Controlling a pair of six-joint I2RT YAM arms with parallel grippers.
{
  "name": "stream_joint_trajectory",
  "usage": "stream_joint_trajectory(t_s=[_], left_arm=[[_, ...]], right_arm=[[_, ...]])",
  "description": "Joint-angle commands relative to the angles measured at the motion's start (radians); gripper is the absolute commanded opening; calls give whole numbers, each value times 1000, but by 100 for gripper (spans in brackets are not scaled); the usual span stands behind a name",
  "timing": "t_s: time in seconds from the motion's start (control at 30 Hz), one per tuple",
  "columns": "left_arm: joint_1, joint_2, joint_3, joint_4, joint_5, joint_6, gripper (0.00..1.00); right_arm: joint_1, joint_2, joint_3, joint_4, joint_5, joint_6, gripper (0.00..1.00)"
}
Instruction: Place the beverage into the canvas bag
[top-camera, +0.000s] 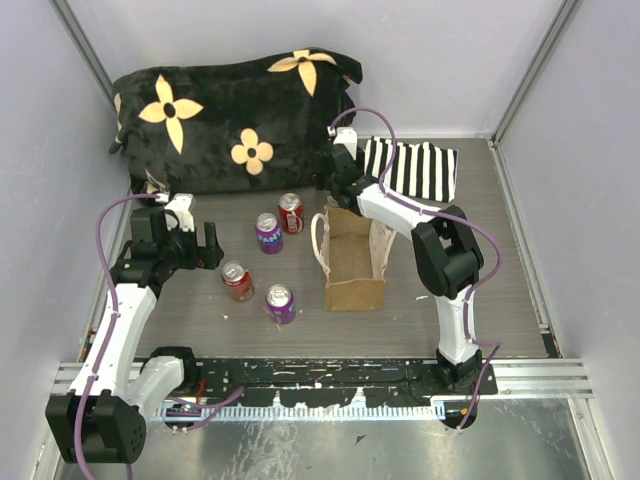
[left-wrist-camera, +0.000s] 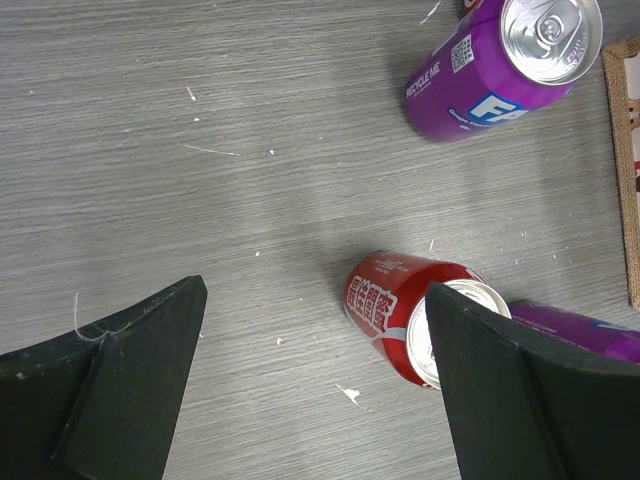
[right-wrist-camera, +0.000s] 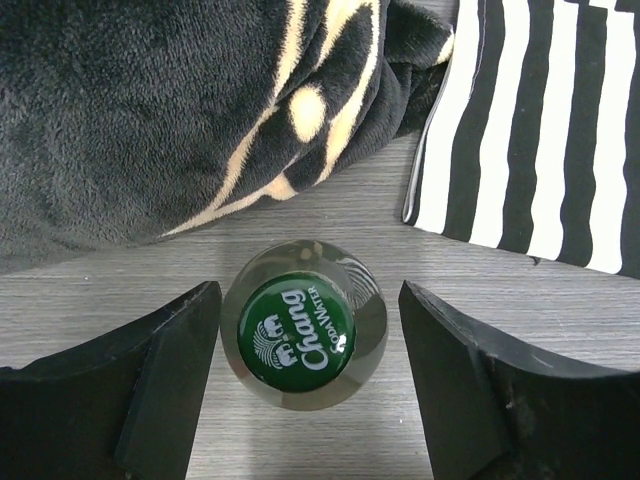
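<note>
Jaws wide on right gripper (right-wrist-camera: 308, 300), straddling upright green-capped bottle (right-wrist-camera: 303, 325) — just far of canvas bag (top-camera: 352, 262). Likewise wide, empty — left gripper (left-wrist-camera: 315, 290), beside red can (left-wrist-camera: 385, 300).

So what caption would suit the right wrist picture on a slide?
Right gripper open around a green-capped Chang soda water bottle, near floral blanket and striped cloth.

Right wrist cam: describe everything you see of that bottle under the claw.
The bottle stands upright on the grey wood-grain table, seen from above. Its green cap reads Chang Soda Water in white; the shoulders look like clear glass. It sits inside the open right claw, nearly against one finger, clear of the other. Black plush blanket and striped cloth lie behind, not touching it.
</note>
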Motion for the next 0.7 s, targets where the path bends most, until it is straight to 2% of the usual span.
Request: stream_joint_trajectory(t_s=[0.0,0.67], left_arm=[[4,4,-4,31,20,-1,98],[4,20,3,37,27,-6,98]], right_arm=[[-5,-31,-23,102,23,-9,77],[-5,-48,14,158,48,-57,79]])
